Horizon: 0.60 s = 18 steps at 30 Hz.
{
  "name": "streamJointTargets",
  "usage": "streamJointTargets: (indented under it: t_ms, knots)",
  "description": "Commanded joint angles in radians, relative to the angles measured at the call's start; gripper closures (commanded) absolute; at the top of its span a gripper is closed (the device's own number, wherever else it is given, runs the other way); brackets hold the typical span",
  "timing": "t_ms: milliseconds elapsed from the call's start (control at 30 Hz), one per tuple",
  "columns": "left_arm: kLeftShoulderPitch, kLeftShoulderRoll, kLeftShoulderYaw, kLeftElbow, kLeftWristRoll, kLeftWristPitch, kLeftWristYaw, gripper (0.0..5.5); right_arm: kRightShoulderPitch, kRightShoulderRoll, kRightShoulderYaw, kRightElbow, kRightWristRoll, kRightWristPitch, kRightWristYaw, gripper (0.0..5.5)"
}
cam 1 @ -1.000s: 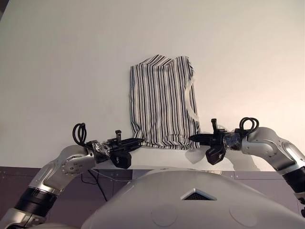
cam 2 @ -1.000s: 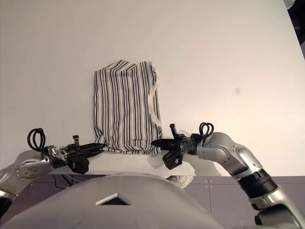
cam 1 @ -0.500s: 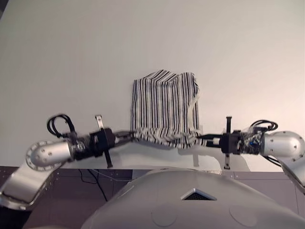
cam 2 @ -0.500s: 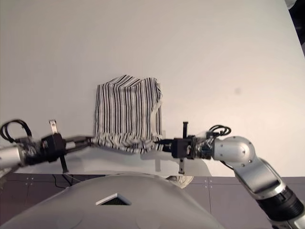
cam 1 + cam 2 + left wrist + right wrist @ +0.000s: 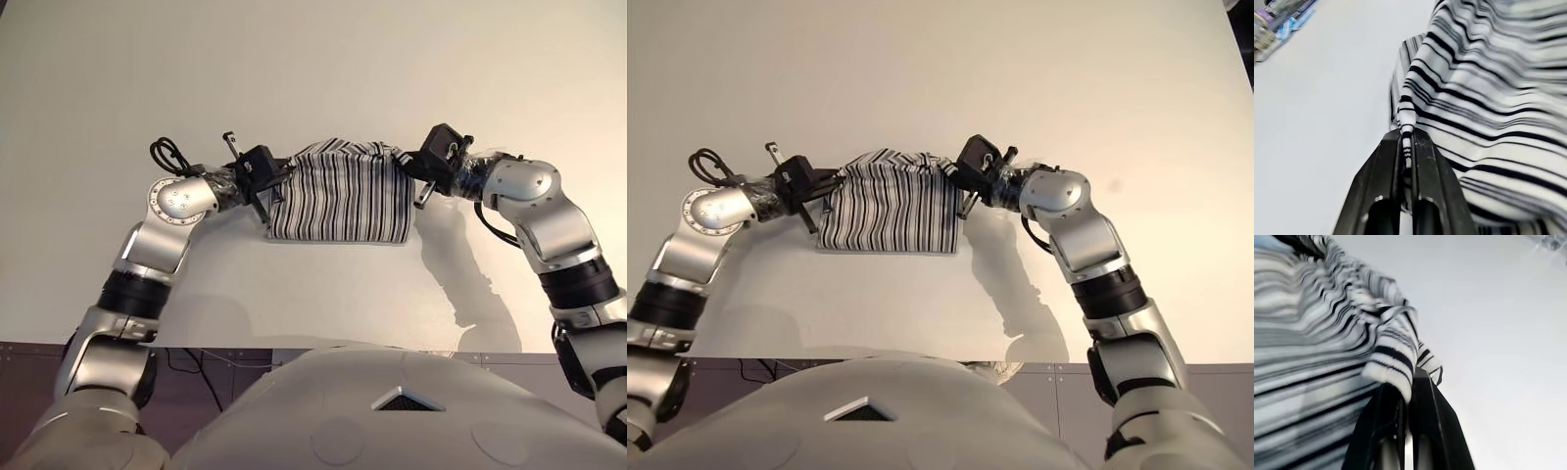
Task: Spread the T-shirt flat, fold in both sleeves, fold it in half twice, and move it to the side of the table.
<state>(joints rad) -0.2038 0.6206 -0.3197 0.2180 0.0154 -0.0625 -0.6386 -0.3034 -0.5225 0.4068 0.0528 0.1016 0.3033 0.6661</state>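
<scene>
Presently two claws, left claw [image 5: 282,171] and right claw [image 5: 409,162], both clamp the one striped T-shirt [image 5: 338,201].

T-shirt [image 5: 341,196]: soft knit cloth, striped, ribbed at the hem; table [image 5: 294,59]: smooth, matt; left gripper [image 5: 1406,137]: smooth black, faintly glossy.

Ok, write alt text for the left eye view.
A black-and-white striped T-shirt lies doubled over on a white table, its upper layer raised. The left hand pinches its left corner, the right hand its right corner.
</scene>
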Motion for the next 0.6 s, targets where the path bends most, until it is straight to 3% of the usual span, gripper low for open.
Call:
streamJointTargets:
  t_ms: [33,133,233,333,400,500,600]
  knots:
    - [-0.104,-0.060,0.016,0.176,0.069,-0.110,0.068,5.00,-0.073,0.061,-0.007,0.175,-0.105,-0.132,-0.080,5.06]
    - [-0.157,-0.100,0.052,0.264,0.076,-0.150,0.115,4.56,-0.106,0.110,-0.046,0.254,-0.124,-0.161,-0.131,4.56]
    - [-0.229,-0.151,0.162,0.369,-0.012,-0.102,0.156,4.47,-0.190,0.214,-0.156,0.404,-0.102,-0.107,-0.289,4.11]
    - [-0.252,-0.146,0.150,0.514,0.065,-0.095,0.217,4.47,-0.241,0.273,-0.208,0.467,-0.098,-0.113,-0.354,3.95]
    - [-0.230,-0.136,0.129,0.582,0.122,-0.090,0.260,4.47,-0.236,0.296,-0.218,0.387,-0.072,-0.138,-0.323,3.95]
    - [-0.177,-0.168,0.245,0.552,0.053,-0.035,0.367,4.47,-0.153,0.312,-0.117,0.112,-0.060,-0.073,-0.217,3.95]
    - [-0.101,-0.311,0.462,0.335,-0.128,0.030,0.588,4.47,-0.054,0.346,0.062,-0.021,-0.176,0.014,-0.237,3.95]
